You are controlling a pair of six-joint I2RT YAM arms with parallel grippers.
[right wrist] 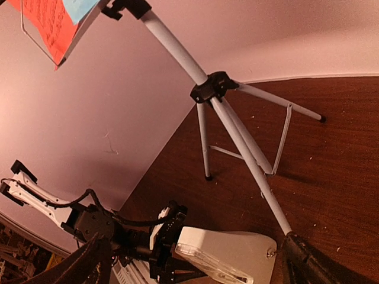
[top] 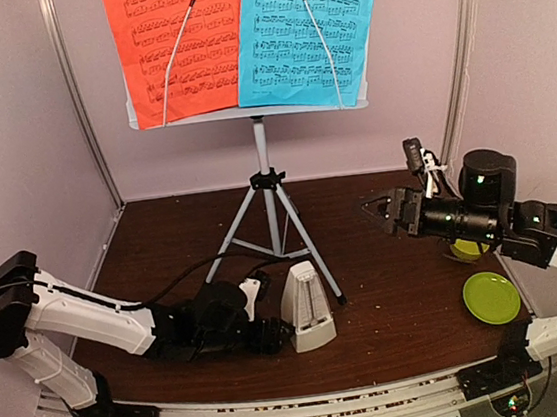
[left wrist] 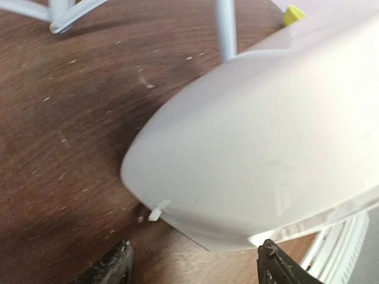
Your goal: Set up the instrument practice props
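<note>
The music stand's white desk [top: 247, 112] stands at the back on its silver tripod [top: 270, 214]. It holds a red page [top: 171, 40] and a blue page [top: 313, 23] under thin wire arms. The pale-grey pyramid metronome [top: 307, 308] stands upright on the table by the tripod's near right leg. My left gripper [top: 275, 332] lies low at the metronome's left side. In the left wrist view the metronome [left wrist: 260, 148] sits just ahead of the open fingertips [left wrist: 118, 266]. My right gripper [top: 374, 208] is open and empty in the air, right of the tripod [right wrist: 237, 127].
A lime-green plate [top: 491, 297] lies at the front right of the brown table [top: 162, 242]. A lime-green bowl [top: 467, 248] sits behind it, mostly hidden by my right arm. Pale walls close in the left, back and right sides.
</note>
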